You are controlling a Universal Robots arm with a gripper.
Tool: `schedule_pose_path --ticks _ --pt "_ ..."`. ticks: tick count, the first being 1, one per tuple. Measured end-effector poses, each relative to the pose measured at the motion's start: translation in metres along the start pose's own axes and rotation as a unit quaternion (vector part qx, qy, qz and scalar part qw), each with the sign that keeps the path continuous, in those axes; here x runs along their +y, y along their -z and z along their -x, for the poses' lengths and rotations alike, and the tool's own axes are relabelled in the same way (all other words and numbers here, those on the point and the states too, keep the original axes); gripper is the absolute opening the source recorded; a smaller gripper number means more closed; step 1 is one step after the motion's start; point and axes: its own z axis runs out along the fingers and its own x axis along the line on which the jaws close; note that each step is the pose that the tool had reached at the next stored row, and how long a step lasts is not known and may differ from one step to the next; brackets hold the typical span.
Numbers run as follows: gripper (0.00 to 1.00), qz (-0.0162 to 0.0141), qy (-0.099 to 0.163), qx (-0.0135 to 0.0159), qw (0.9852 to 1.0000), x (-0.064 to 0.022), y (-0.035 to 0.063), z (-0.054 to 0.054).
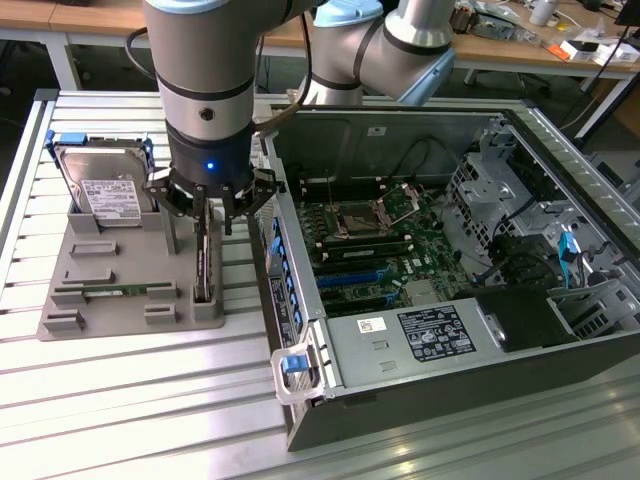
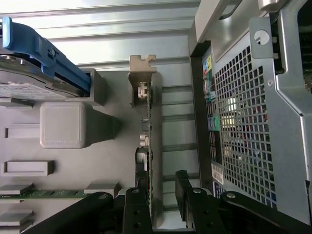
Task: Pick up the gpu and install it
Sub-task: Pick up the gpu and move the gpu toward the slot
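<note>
The gpu (image 1: pixel 204 268) stands on edge in a slot of the grey holder (image 1: pixel 120 262), a slim dark card beside the open computer case. Seen edge-on in the wrist view, the gpu (image 2: pixel 152 146) has its silver bracket (image 2: pixel 143 66) at the far end. My gripper (image 1: pixel 210 222) hangs straight over the card's top edge. In the wrist view my gripper (image 2: pixel 160 202) is open, with one black finger (image 2: pixel 138 210) close to the card's side and the other finger (image 2: pixel 182 195) a small gap away on the opposite side. Nothing is held.
A silver hard drive (image 1: pixel 100 190) in a blue frame stands at the holder's back, and a green memory stick (image 1: pixel 112 291) lies in a front slot. The open case (image 1: pixel 420 345) with its motherboard (image 1: pixel 372 240) and blue slots (image 1: pixel 350 276) lies to the exterior view's right.
</note>
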Motion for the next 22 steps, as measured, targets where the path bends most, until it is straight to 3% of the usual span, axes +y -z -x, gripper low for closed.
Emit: schedule_pose_path --ticks 22 --pt "0.36 0.0020 0.000 0.0002 1.0000 -0.0051 -0.0129 0.000"
